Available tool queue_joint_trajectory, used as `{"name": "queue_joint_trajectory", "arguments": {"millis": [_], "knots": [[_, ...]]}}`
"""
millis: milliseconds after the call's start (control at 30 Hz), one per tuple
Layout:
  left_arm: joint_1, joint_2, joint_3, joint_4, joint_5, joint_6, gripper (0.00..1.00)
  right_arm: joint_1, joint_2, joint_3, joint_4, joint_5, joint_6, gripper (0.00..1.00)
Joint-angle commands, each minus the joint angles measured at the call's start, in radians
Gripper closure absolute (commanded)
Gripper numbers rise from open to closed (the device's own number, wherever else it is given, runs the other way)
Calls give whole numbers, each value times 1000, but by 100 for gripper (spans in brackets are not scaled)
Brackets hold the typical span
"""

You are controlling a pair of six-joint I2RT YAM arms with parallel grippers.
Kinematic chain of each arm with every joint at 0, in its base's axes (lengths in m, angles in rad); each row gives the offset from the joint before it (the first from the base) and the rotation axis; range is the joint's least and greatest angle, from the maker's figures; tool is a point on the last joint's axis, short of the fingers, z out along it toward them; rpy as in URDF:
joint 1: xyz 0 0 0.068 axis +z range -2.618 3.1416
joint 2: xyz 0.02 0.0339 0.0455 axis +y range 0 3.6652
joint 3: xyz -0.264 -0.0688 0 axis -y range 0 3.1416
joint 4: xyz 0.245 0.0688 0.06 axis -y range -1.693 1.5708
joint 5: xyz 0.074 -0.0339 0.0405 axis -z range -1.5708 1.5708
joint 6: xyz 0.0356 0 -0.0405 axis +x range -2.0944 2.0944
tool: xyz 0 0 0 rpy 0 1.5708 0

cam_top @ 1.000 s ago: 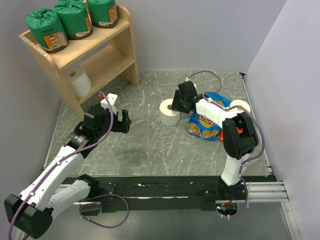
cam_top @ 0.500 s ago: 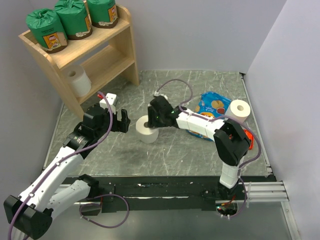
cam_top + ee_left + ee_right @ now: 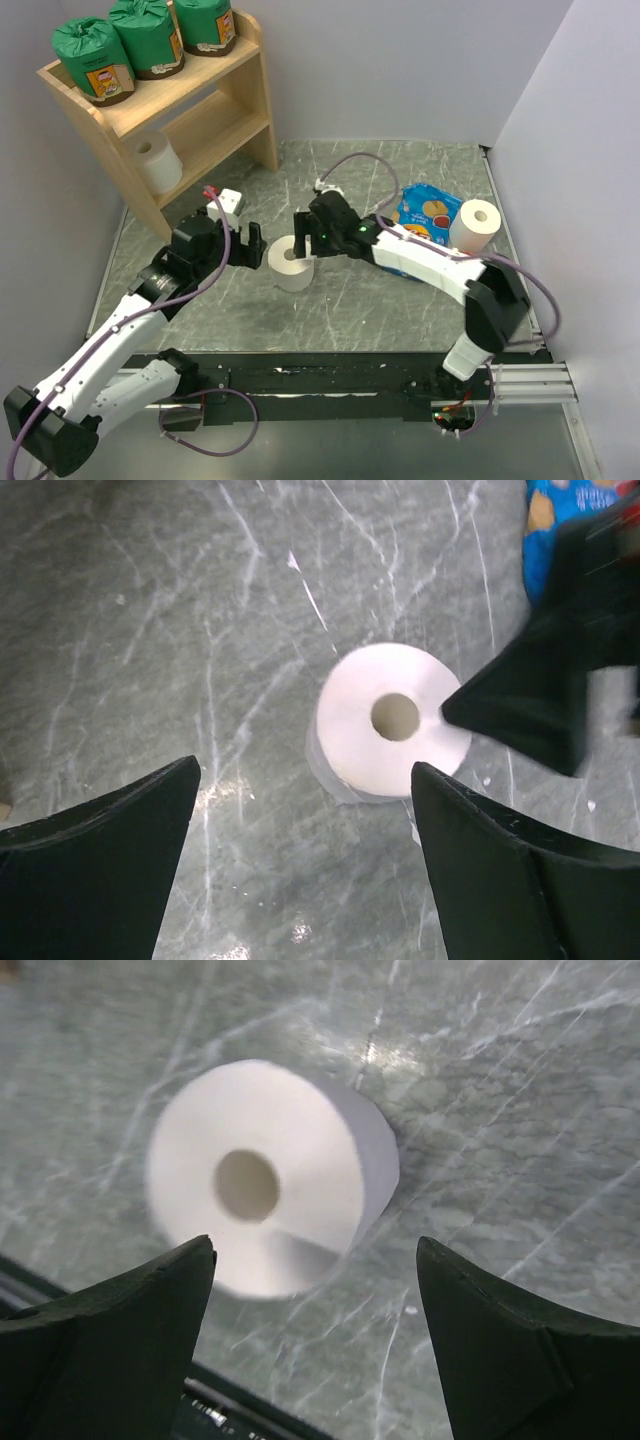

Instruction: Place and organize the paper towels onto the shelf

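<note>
Your right gripper (image 3: 315, 1247) hangs over a bare white paper towel roll (image 3: 262, 1190) with its two black fingers spread wide. The roll stands on end, hollow core up, in the gap between them, and in the right wrist view neither finger touches it. Your left gripper (image 3: 305, 772) is spread just as wide and holds nothing. The same roll sits just beyond its fingertips, and in the left wrist view one dark finger of the right gripper overlaps the roll's far edge.

From above, that roll stands on the grey marbled table (image 3: 350, 300) near its middle, between the two grippers, which face each other across it. The light wooden two-tier shelf (image 3: 252, 95) stands in the far left corner, well apart from the roll. Three green-wrapped rolls with orange-brown labels (image 3: 147, 38) line its top tier side by side, and a second white roll (image 3: 158, 160) stands on the lower tier. A third white roll (image 3: 474, 224) stands upright at the table's right side, just beside a blue snack bag (image 3: 425, 208) lying flat.
</note>
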Motion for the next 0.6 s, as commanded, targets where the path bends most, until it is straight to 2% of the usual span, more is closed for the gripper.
{"name": "queue_joint_trajectory", "arguments": {"millis": [0,267,400,567], "knots": [[-97,52,67,3,-44,8,7,2,-190,-85,3,11,-34,11],[-266,268,162,-39,-119,-29,10,-46,-521,-390,-17,186,-53,11],[-349,359,201,-11,-147,-41,10,-93,-786,-527,-29,202,-47,10],[-396,506,239,-10,-182,-49,13,-116,-984,-647,-33,226,-53,9]]}}
